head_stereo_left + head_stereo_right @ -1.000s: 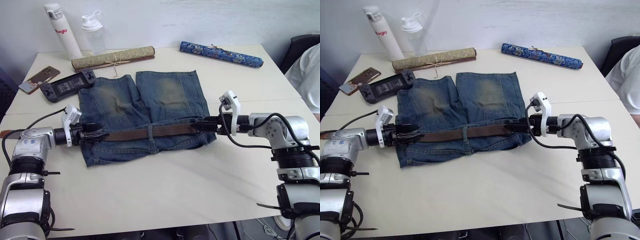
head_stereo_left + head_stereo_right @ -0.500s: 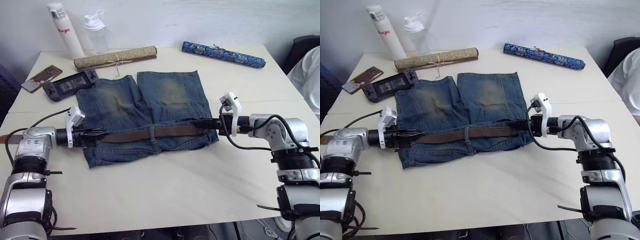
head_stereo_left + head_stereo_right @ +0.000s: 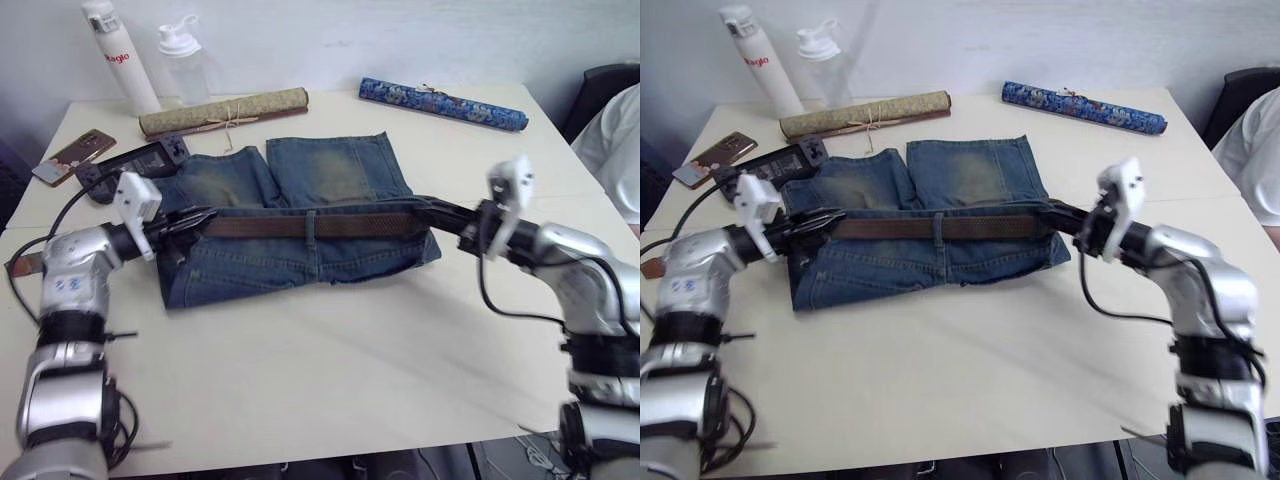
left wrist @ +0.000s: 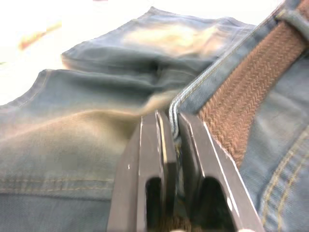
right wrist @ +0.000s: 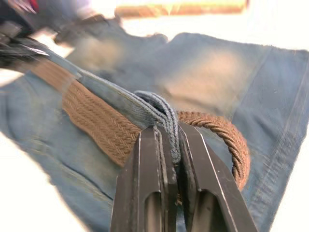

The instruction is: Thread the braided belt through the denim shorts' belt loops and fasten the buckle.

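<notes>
— Where are the shorts (image 3: 300, 215)?
— On the desk (image 3: 330, 350), belt (image 3: 320, 226) lying along the waistband.
— And the tools?
— Left tool (image 4: 171, 126) pinches the waistband edge at one end; right tool (image 5: 169, 133) pinches the denim at the other.

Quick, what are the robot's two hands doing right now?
Left gripper: shut on the denim shorts, pinching the waistband edge.
Right gripper: shut on the denim shorts, pinching the waistband by the braided belt.
</notes>
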{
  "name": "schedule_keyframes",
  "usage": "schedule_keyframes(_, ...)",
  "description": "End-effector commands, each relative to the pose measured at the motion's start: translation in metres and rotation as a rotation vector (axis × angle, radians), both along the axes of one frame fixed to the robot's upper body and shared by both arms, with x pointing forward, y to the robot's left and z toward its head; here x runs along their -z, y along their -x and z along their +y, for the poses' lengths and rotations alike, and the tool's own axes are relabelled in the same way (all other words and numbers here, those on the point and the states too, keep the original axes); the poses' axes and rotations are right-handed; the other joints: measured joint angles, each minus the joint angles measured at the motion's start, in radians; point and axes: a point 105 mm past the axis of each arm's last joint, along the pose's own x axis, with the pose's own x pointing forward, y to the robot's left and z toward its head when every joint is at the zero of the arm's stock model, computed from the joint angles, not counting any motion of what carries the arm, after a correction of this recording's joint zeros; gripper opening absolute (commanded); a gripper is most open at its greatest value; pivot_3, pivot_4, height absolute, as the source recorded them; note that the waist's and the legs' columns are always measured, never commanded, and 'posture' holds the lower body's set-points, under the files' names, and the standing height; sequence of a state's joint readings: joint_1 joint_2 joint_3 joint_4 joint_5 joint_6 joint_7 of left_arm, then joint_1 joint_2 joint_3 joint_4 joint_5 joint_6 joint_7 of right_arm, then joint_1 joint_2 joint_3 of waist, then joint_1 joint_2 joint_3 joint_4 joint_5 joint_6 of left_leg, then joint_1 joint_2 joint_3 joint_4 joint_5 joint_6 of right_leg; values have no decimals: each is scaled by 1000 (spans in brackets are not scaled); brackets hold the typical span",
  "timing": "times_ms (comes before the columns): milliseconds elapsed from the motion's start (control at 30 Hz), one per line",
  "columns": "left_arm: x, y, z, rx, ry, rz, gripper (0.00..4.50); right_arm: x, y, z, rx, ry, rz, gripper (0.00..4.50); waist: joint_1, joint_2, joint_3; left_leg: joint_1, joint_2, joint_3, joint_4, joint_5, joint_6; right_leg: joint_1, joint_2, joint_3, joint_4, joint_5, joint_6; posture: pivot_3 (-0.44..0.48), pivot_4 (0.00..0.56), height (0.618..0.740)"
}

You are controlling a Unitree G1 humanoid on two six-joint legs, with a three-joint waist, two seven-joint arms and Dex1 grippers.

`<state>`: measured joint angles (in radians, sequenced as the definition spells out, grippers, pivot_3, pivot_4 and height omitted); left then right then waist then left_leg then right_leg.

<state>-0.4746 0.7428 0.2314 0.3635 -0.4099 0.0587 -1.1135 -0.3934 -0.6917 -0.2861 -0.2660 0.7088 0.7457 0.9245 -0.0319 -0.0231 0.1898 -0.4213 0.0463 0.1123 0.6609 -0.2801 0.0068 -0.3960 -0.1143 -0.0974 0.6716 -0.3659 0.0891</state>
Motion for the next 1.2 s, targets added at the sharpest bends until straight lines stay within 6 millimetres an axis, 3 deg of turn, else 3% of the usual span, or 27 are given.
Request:
schedule_keyframes(33,-7,51,-18,84,-125,-138,3,-4,59,12,-162,65,-44,64,1,0,0,1,1,-2,0,-1,0,2,0,1,0,0,0,0,150,717)
schedule_keyframes(67,-4,61,-22,87,-160,-166,3,2,68,12,-174,86,-22,64,4,0,0,1,1,-3,0,-1,-1,3,0,1,-2,0,0,0,150,717)
schedule_keyframes(133,17,83,-25,75,-308,-271,3,34,78,11,-154,207,59,64,7,0,0,4,1,-5,0,-1,-1,9,0,1,-8,1,-1,0,150,717)
schedule_keyframes(233,54,111,-24,120,-493,-376,3,82,81,1,-89,410,181,64,16,1,-2,21,1,-5,-1,-9,6,28,-1,-1,-18,3,-3,0,150,717)
schedule_keyframes(333,78,130,-20,184,-571,-417,3,111,82,-11,-50,526,281,64,29,2,-2,25,1,-5,-2,-15,0,32,-2,-1,-20,3,-4,0,150,717)
schedule_keyframes(400,86,137,-15,197,-592,-425,3,117,78,-15,-25,537,301,64,30,3,-3,26,2,-5,-4,-14,2,31,-2,-1,-23,3,-4,0,150,717)
schedule_keyframes(633,124,138,36,144,-781,-291,3,120,73,-35,12,612,332,64,27,7,-5,29,2,-4,-8,-11,5,33,-1,-3,-24,3,-4,0,150,717)
schedule_keyframes(833,137,144,64,114,-878,-269,2193,114,80,-42,-8,635,325,0,29,25,-15,34,2,-2,-13,-12,5,36,-1,-2,-27,3,-4,0,150,717)
schedule_keyframes(1033,130,145,52,121,-809,-358,4354,97,84,-29,-49,513,334,2513,31,35,-22,35,2,-1,-14,-12,6,36,-2,1,-26,3,-4,0,150,717)
schedule_keyframes(1067,126,146,48,122,-778,-373,4500,93,84,-28,-50,495,328,2976,29,35,-22,35,2,-1,-14,-12,6,36,-2,1,-26,3,-4,0,150,717)
schedule_keyframes(1167,119,154,33,178,-641,-165,4500,73,88,-17,-113,408,315,4473,21,34,-21,34,2,0,-14,-12,5,34,-2,2,-26,3,-4,0,150,717)
schedule_keyframes(1200,115,159,30,214,-602,-63,4500,65,90,-14,-142,376,309,4473,13,32,-20,34,2,0,-14,-13,5,34,-2,3,-27,3,-4,0,150,717)
